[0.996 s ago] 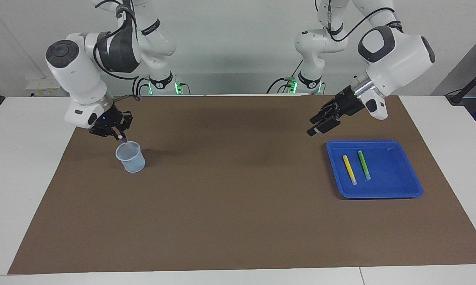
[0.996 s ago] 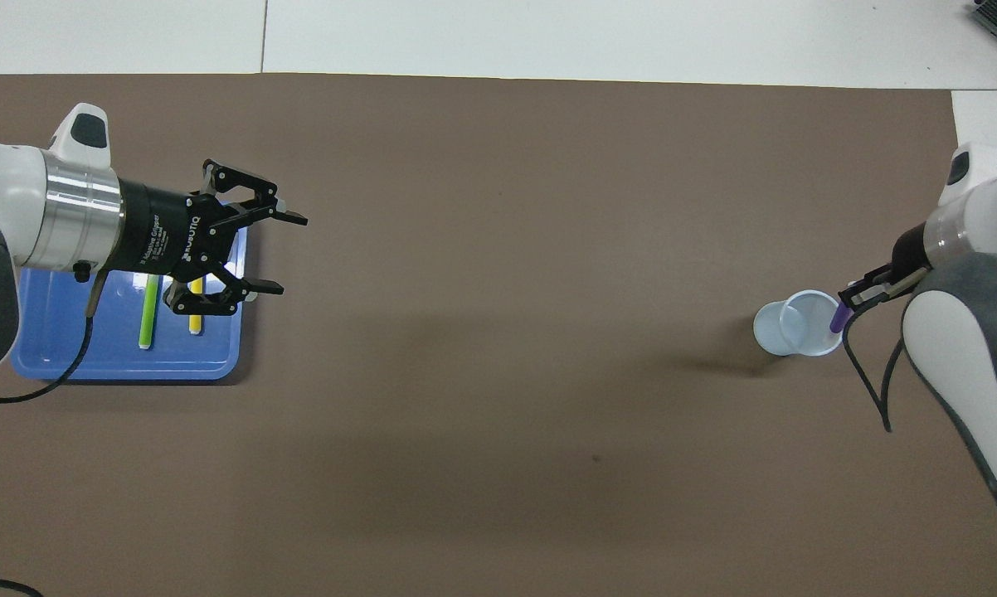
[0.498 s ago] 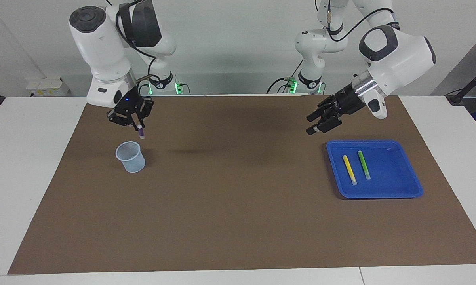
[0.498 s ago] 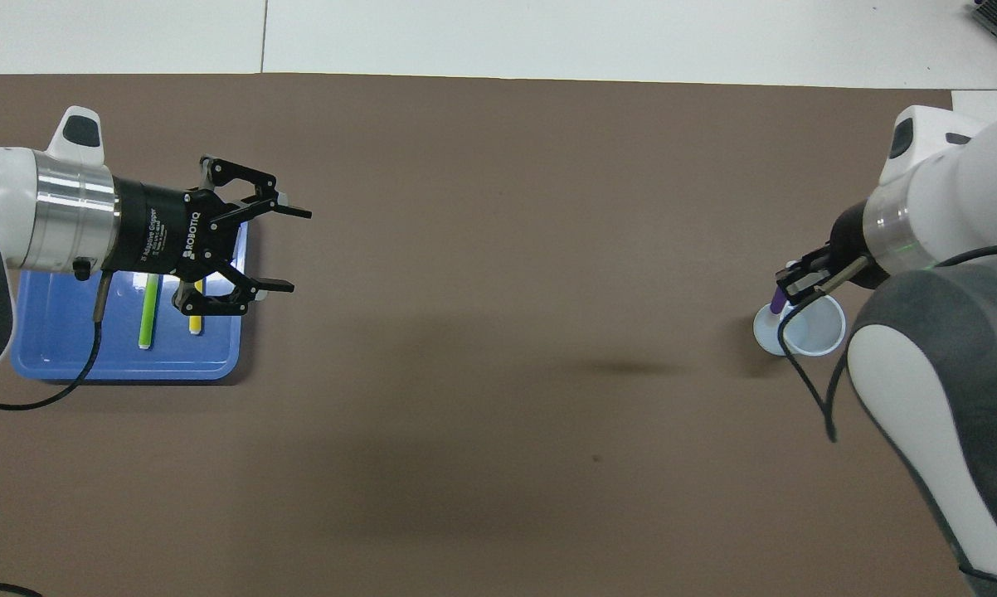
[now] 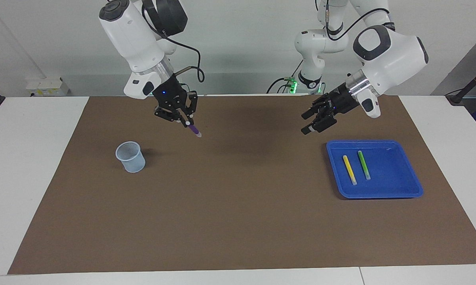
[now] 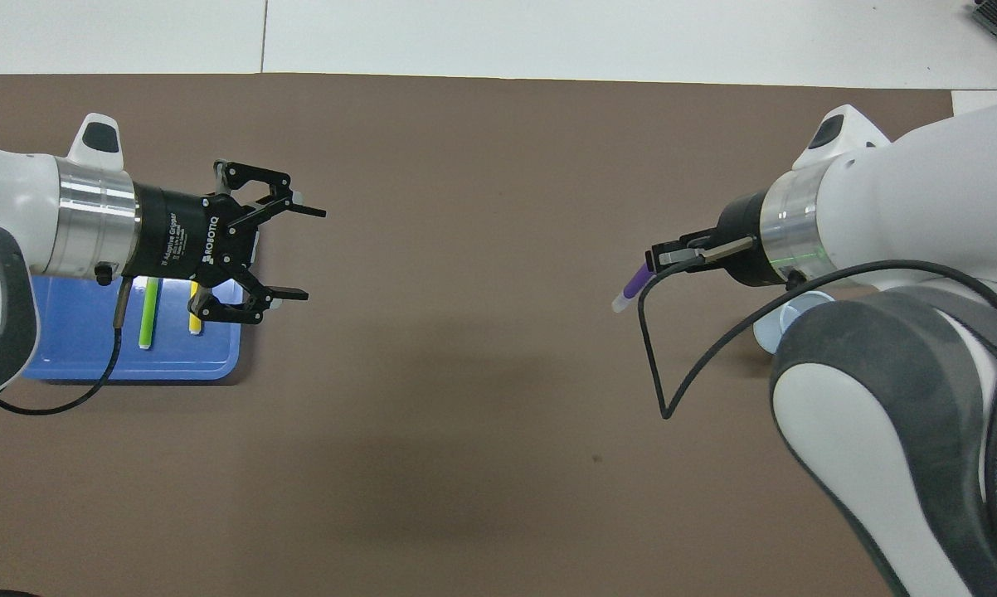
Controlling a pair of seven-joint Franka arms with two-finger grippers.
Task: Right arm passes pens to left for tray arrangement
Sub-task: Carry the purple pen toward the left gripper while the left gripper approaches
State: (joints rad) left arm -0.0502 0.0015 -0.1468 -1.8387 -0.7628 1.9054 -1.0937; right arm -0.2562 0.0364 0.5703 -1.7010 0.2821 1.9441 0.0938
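Inspection of the tabletop point(image 5: 36, 166): a white surface covered almost edge to edge by a flat brown mat point(image 5: 238, 206), with white margins showing at both ends and along the edge farthest from the robots. The middle of the mat is open, and so is the whole stretch on the side away from the robots.

The right gripper point(image 5: 185, 120) hangs over bare mat, toward the right arm's end of the table, its jaws clamped on the purple pen point(image 5: 193, 130), which slants downward with its pale tip lowest and clear of the mat. A small blue light shows on the gripper body, and a black cable loops from the wrist.

The pale blue translucent cup point(image 5: 130, 157) stands upright on the mat at the right arm's end, well apart from the held pen.

The left gripper point(image 6: 295, 253) is raised over the mat just beside the tray's edge, jaws apart and holding nothing, pointed toward the table's middle.

The blue tray point(image 5: 400, 189), shallow glossy plastic with rounded corners and a raised rim, lies flat at the left arm's end. Inside it the yellow pen point(image 5: 349, 169) and the green pen point(image 5: 364, 164) lie side by side, nearly parallel, not touching.

A plain pale wall stands at the robots' end of the room.
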